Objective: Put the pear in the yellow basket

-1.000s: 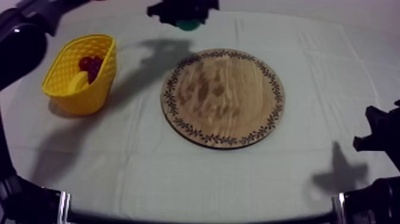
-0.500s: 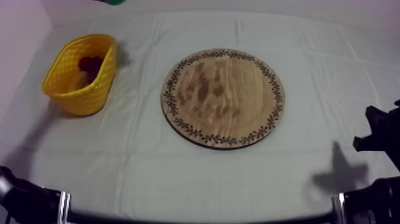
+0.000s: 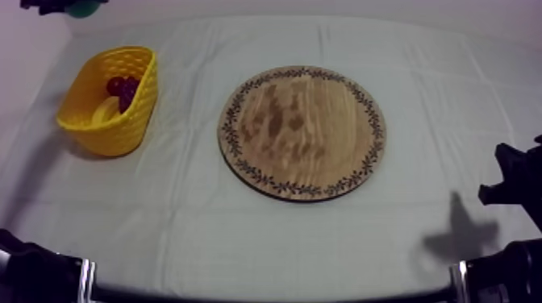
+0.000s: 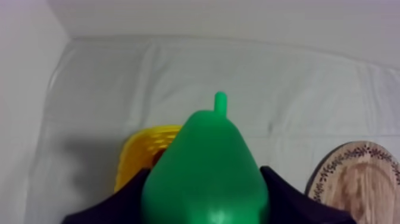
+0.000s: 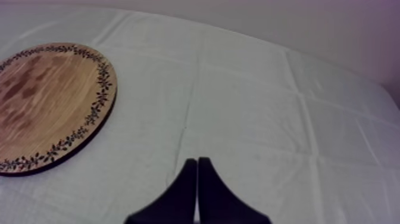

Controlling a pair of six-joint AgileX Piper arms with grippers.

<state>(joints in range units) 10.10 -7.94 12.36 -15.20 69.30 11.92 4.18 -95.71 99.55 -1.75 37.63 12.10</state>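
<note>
Most of the yellow basket behind the pear, part of the wooden board beyond the edge

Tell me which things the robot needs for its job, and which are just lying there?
For the job: pear, held by the left gripper; basket; board.
Just there: banana and small red fruit in the basket; right gripper, shut.

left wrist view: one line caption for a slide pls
Left gripper shut on the pear, yellow basket just ahead, wooden board off to one side
</note>
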